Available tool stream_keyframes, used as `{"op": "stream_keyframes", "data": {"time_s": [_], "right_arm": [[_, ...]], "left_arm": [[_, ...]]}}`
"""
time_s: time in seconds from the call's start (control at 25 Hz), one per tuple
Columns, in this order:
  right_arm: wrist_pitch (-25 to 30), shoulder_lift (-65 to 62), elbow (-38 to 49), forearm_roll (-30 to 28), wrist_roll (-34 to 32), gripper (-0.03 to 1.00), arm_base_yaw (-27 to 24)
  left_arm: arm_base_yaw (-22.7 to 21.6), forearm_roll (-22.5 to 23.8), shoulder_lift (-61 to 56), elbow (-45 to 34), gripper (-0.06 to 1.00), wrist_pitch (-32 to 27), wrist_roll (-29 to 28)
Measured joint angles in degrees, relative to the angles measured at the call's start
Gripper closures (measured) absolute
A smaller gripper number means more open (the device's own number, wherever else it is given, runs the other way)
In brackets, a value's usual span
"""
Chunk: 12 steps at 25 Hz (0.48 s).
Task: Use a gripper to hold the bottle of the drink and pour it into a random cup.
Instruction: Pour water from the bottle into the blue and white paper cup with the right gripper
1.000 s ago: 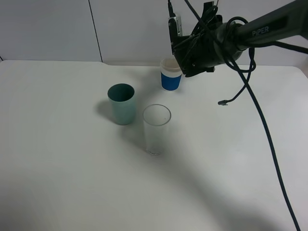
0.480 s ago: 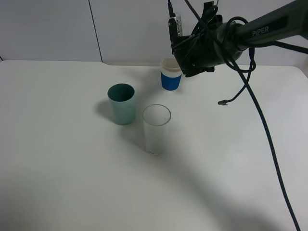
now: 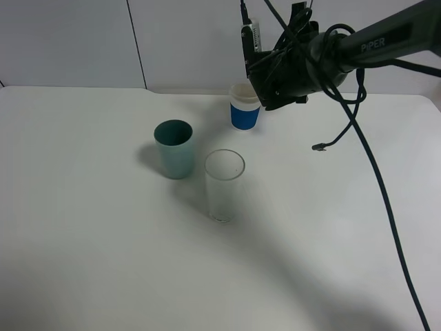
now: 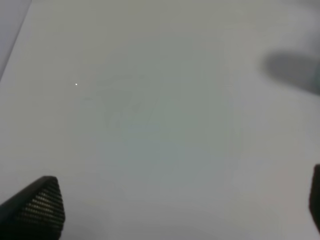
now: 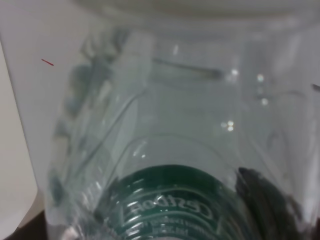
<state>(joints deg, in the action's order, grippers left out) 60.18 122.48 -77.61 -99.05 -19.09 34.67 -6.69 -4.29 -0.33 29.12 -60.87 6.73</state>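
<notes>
Right wrist view: the bottle of the drink fills the lens, clear plastic with a green label.
Right fingers: clamped tight on the bottle.
Left fingers: spread wide, holding nothing, over bare worktop.
Bottle's place: aloft, just above the cup.
Done: grasp and carry, I judge.
Under way: the pour; no stream shows.
Others: teal cup and clear glass stand nearer, apart.
Surface: white, matt, a cable trailing across.
Room: pale panelled wall behind.
</notes>
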Motion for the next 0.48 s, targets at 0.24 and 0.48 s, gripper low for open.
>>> {"op": "stream_keyframes", "data": {"time_s": [0.24, 0.48], "right_arm": [[0.2, 0.0, 0.0, 0.0, 0.0, 0.41, 0.0], [0.3, 0.0, 0.0, 0.0, 2.6, 0.41, 0.0]], "left_arm": [[0.0, 0.0, 0.0, 0.0, -0.05, 0.0, 0.0], [0.0, 0.0, 0.0, 0.0, -0.05, 0.0, 0.0]]}}
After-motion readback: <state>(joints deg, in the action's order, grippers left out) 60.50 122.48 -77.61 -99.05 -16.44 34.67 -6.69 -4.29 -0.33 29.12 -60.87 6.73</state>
